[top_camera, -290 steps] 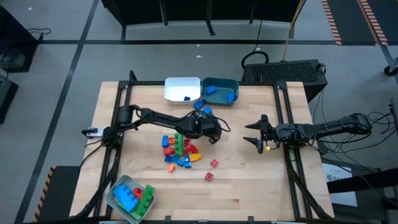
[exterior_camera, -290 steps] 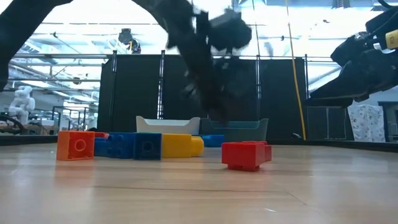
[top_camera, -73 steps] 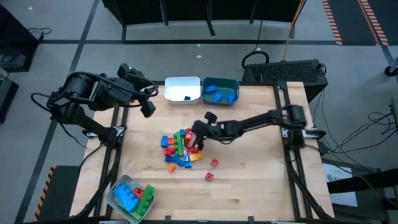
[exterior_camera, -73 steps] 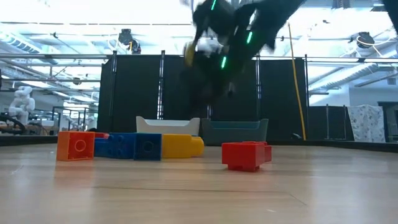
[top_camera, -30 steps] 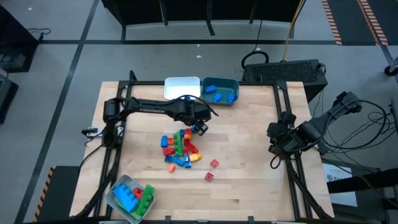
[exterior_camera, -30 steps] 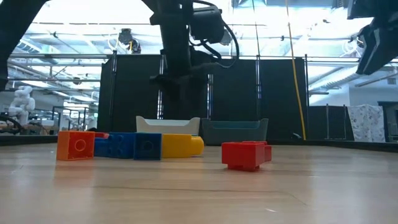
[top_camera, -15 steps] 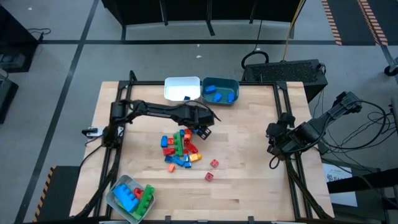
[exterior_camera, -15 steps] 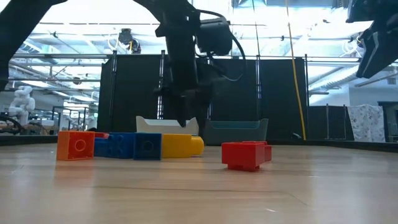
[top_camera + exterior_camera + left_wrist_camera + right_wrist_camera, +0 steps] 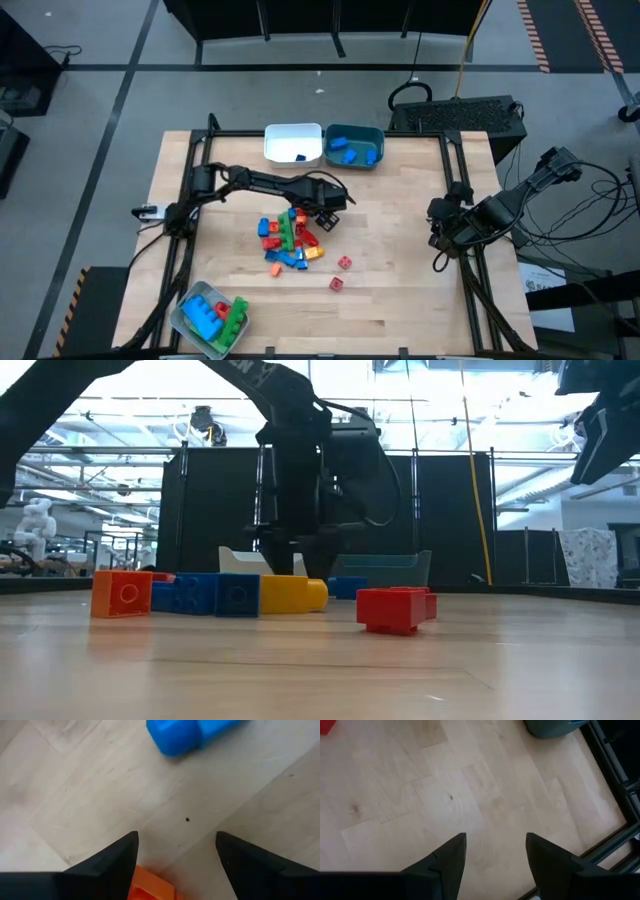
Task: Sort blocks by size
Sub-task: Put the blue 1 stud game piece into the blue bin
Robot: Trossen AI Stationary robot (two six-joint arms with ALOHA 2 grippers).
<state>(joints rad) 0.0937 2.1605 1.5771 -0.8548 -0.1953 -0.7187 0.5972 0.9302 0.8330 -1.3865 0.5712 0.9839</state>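
Observation:
The blocks lie in a loose pile at the table's middle, with two red ones apart on its right. My left gripper hangs open, pointing down, low over the pile's far right edge. In the left wrist view its fingers stand either side of bare wood, with an orange block just below them and a blue block farther off. In the low view it stands just above the yellow block. My right gripper waits open at the table's right edge.
A white bin and a teal bin with blue blocks stand at the far edge. A clear-grey bin with blue and green blocks sits at the near left corner. Bare wood lies right of the pile.
My left gripper has come down toward the pile's far right edge, shifting slightly toward the table's near and right side, its fingers now open. The blocks in the pile have kept their places.

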